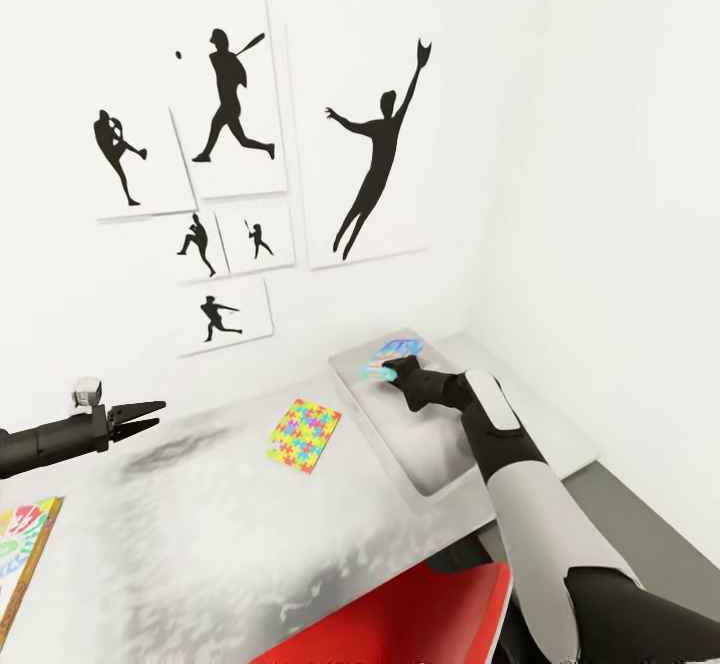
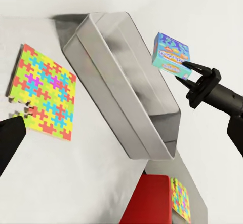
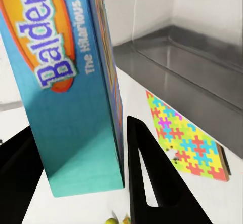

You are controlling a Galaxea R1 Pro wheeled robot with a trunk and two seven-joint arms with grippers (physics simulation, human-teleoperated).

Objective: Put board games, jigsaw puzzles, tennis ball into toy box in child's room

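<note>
The right gripper (image 2: pixel 188 71) has its fingers (image 3: pixel 147 178) clenched on the blue board game (image 2: pixel 171 52), holding it over the toy box (image 1: pixel 400 449). The left gripper (image 1: pixel 150 416) hangs with fingers spread apart, released, above the tabletop (image 1: pixel 200 534), where a jigsaw puzzle (image 1: pixel 304 434) lies just beside the toy box.
</note>
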